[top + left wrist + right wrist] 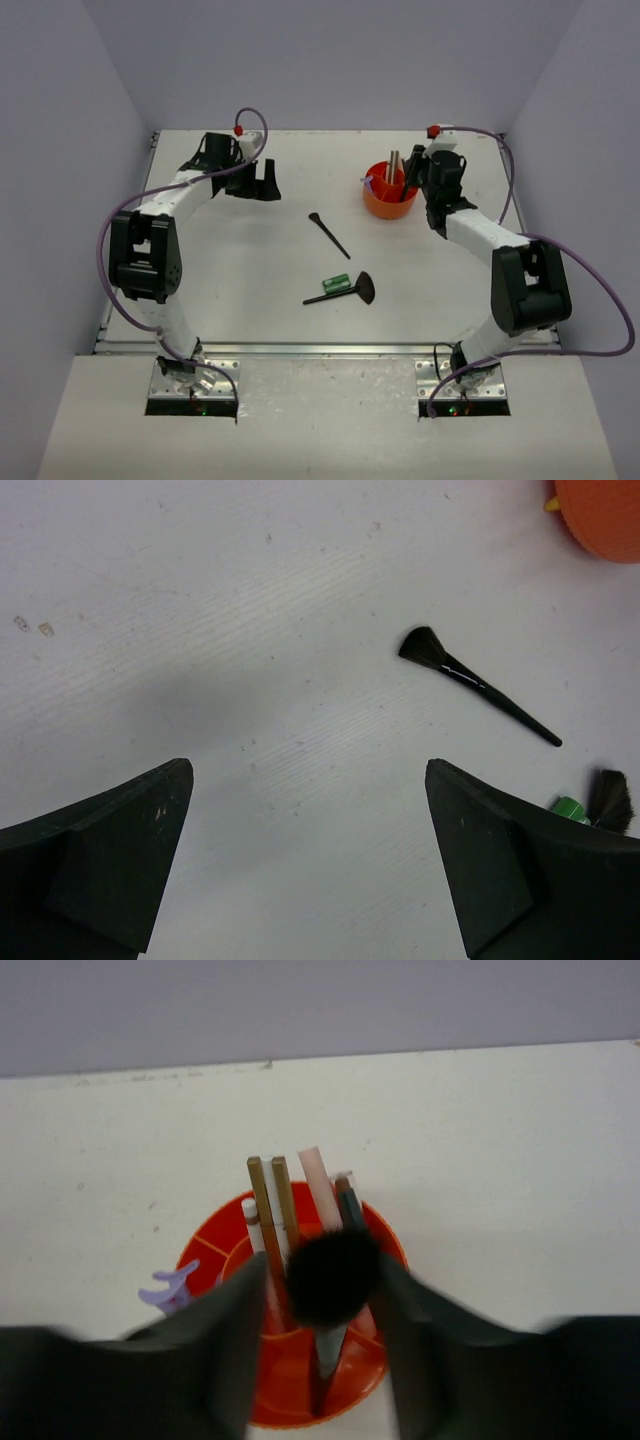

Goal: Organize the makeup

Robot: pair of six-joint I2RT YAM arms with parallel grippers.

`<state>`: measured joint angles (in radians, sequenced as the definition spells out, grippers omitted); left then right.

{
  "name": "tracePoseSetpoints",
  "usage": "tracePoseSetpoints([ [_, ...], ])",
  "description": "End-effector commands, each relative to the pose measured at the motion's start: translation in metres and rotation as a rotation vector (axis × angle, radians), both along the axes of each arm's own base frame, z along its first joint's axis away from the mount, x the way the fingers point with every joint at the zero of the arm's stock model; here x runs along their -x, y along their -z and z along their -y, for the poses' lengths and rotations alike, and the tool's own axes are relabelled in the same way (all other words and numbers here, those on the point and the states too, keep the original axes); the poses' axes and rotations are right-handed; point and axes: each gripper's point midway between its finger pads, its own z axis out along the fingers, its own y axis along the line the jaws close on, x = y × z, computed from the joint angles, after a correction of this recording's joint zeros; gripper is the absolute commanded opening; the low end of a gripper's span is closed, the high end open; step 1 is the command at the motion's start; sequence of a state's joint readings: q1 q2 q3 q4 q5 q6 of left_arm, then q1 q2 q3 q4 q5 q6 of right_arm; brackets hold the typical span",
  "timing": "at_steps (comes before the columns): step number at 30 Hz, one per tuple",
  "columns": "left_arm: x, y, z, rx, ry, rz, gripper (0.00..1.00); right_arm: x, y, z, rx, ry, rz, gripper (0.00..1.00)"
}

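Observation:
The makeup is split between the table and the round orange cup (390, 200). On the table lie a slim black brush (329, 235), a fan-headed black brush (345, 292) and a small green tube (336, 283). In the cup (300, 1412) stand tan sticks (268, 1200), a pink stick (318, 1185) and a round-headed black brush (332, 1277); a lilac tool (170, 1290) hangs at its left rim. My right gripper (320, 1265) hovers over the cup, open, its blurred fingers flanking the brush head. My left gripper (308, 860) is wide open above bare table at the back left, with nothing between its fingers.
The left wrist view shows the slim brush (470, 680) ahead to the right, the green tube (570, 806) and fan brush head (611, 798) behind the right finger, and the cup's edge (605, 515) at the top right. Grey walls enclose the table.

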<state>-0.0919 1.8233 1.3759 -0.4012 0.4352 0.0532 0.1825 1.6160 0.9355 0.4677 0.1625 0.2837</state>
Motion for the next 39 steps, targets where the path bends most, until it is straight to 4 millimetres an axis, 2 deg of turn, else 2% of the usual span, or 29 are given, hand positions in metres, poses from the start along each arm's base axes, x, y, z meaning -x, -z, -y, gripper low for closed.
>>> tracePoseSetpoints([
  [1, -0.006, -0.022, -0.002, -0.009, -0.001, 0.077, 1.00, 0.012, -0.038, 0.000, 0.029, -0.032, 0.023, 0.67],
  [4, -0.007, -0.022, -0.003, -0.009, -0.008, 0.079, 1.00, 0.030, -0.051, 0.004, 0.042, -0.021, -0.016, 0.76],
  [6, -0.008, -0.020, -0.004, -0.015, -0.016, 0.081, 1.00, 0.042, -0.064, 0.000, 0.071, -0.022, -0.019, 0.84],
  [7, -0.010, -0.020, -0.007, -0.020, -0.030, 0.086, 1.00, 0.047, -0.071, -0.005, 0.097, -0.027, -0.012, 0.84],
  [9, -0.011, -0.019, -0.008, -0.019, -0.046, 0.086, 1.00, 0.056, -0.079, -0.024, 0.147, -0.069, -0.004, 0.84],
  [11, -0.013, -0.018, -0.010, -0.025, -0.058, 0.087, 1.00, 0.067, -0.077, -0.069, 0.204, -0.217, -0.038, 0.84],
  [13, -0.013, -0.019, -0.011, -0.030, -0.062, 0.091, 1.00, 0.079, -0.060, -0.114, 0.189, -0.396, -0.106, 0.83],
  [14, -0.013, -0.019, -0.013, -0.035, -0.065, 0.094, 1.00, 0.083, -0.036, -0.138, 0.177, -0.486, -0.209, 0.81],
  [15, -0.013, -0.019, -0.014, -0.039, -0.068, 0.096, 1.00, 0.084, -0.039, -0.141, 0.183, -0.498, -0.237, 0.80],
  [16, -0.013, -0.020, -0.015, -0.043, -0.070, 0.100, 1.00, 0.087, -0.018, -0.162, 0.204, -0.559, -0.339, 0.75],
  [18, -0.012, -0.021, -0.018, -0.050, -0.076, 0.105, 1.00, 0.093, 0.008, -0.186, 0.252, -0.621, -0.455, 0.73],
  [20, -0.011, -0.021, -0.021, -0.058, -0.082, 0.106, 1.00, 0.093, 0.024, -0.198, 0.289, -0.640, -0.546, 0.70],
  [21, -0.011, -0.022, -0.026, -0.066, -0.093, 0.112, 1.00, 0.093, 0.039, -0.205, 0.302, -0.647, -0.608, 0.68],
  [22, -0.010, -0.022, -0.030, -0.072, -0.103, 0.115, 1.00, 0.091, 0.053, -0.209, 0.307, -0.645, -0.653, 0.66],
  [27, -0.011, -0.023, -0.055, -0.080, -0.166, 0.119, 1.00, 0.082, 0.095, -0.226, 0.334, -0.663, -0.740, 0.66],
  [30, -0.008, -0.018, -0.060, -0.079, -0.179, 0.112, 1.00, 0.079, 0.112, -0.234, 0.375, -0.686, -0.784, 0.66],
  [37, -0.007, -0.014, -0.059, -0.066, -0.176, 0.104, 1.00, 0.074, 0.173, -0.225, 0.472, -0.641, -0.883, 0.63],
  [39, -0.007, -0.014, -0.059, -0.066, -0.177, 0.104, 1.00, 0.071, 0.182, -0.223, 0.494, -0.624, -0.897, 0.60],
])
